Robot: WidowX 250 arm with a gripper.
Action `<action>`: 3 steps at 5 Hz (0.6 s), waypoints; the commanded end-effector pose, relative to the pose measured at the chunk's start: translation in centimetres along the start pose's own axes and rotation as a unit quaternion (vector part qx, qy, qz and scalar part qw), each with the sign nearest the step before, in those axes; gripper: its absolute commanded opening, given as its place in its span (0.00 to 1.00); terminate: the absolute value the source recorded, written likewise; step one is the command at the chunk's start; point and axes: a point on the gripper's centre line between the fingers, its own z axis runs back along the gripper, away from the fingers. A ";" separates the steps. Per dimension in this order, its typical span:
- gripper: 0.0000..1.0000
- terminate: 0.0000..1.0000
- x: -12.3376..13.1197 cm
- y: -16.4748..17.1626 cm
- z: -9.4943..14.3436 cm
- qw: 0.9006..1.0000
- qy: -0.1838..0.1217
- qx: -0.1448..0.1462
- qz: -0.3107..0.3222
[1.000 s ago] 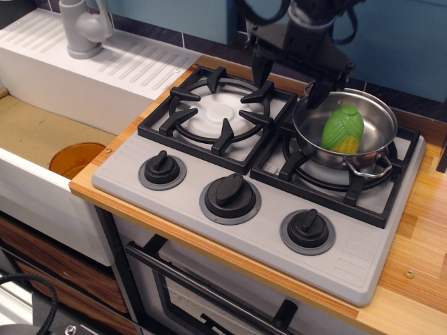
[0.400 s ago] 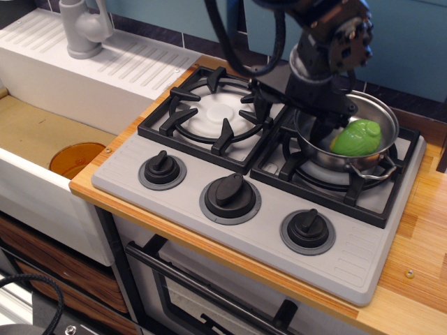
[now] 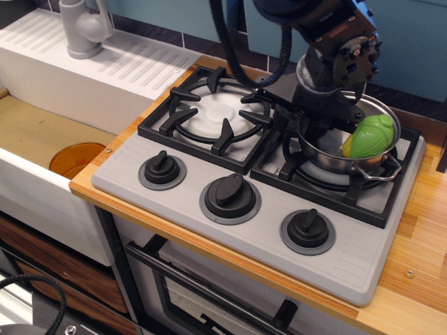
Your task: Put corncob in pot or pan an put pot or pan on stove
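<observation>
The steel pot [image 3: 336, 161] stands on the right burner of the grey stove [image 3: 183, 209]. The green corncob [image 3: 371, 135] lies inside it against the right wall, with a little yellow showing at its left end. My gripper [image 3: 299, 117] is lowered over the pot's left rim. One black finger sits outside the rim over the grate, the other reaches inside the pot. The jaws look apart and straddle the rim, holding nothing that I can see. The arm hides the pot's far-left rim and handle.
The left burner [image 3: 209, 112] is bare. Three black knobs [image 3: 230, 195] line the stove front. An orange round dish [image 3: 75, 158] lies in the sink at the left, with a grey faucet [image 3: 84, 28] behind. A wooden counter [image 3: 419, 244] runs along the right.
My gripper has come down from above the stove's back edge onto the pot's left rim. The corncob has slid from the pot's middle to its right side and turned.
</observation>
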 end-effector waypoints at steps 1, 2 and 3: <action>0.00 0.00 2.1 -0.5 1.6 1.000 -0.008 -0.018 -0.003; 0.00 0.00 2.8 -0.3 2.7 1.000 -0.003 -0.026 -0.005; 0.00 0.00 3.7 0.5 4.2 1.000 0.004 -0.022 -0.006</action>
